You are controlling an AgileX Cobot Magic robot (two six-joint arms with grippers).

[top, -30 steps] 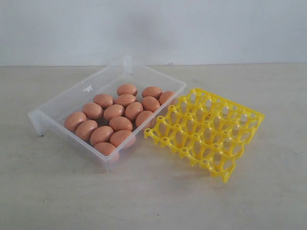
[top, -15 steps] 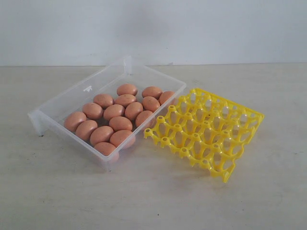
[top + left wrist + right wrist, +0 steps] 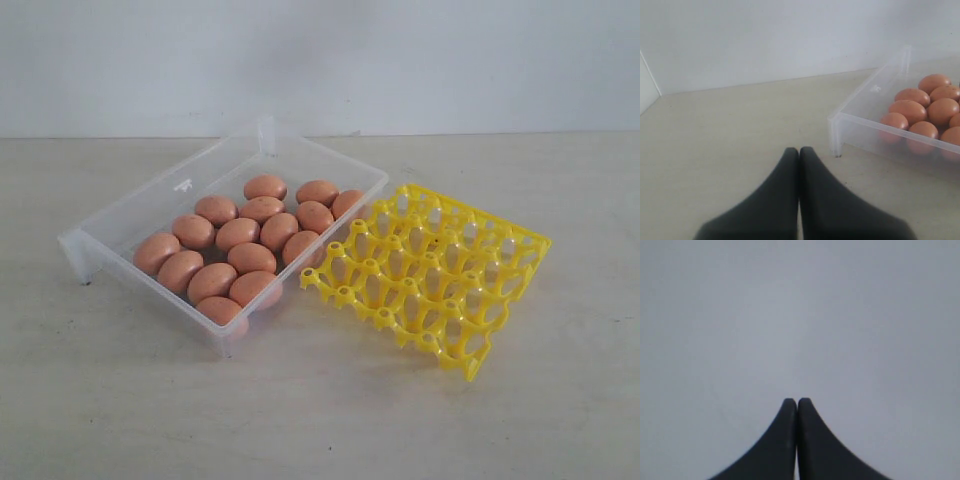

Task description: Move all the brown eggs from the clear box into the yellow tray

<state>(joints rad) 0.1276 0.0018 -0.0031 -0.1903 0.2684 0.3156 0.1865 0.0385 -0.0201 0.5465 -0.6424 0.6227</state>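
The clear box [image 3: 210,170] stands on the pale table [image 3: 150,400], left of the middle and closer to the far edge, where the table meets a plain white wall [image 3: 320,60]. It lies skewed to that edge, with one short end turned toward the near left corner of the table. All the brown eggs [image 3: 237,233] lie inside it, sixteen as far as can be counted, packed close in loose rows against the long wall that faces the tray, while the strip along the box's other long wall is bare. The yellow tray [image 3: 425,262] lies flat on the table just beside the box, on the side toward the right edge. Its nearest corner reaches the box's long wall, though whether the two touch cannot be told. Through the tray's round cells only the table surface shows. The left tool [image 3: 799,150] hangs over bare table off the box's short end, well apart from it. Its two dark fingers [image 3: 780,190] are pressed together at their tips, with nothing between them. The right tool [image 3: 797,401] is likewise closed tight, tip against tip, gripping nothing, and behind it only a plain grey-white surface shows.
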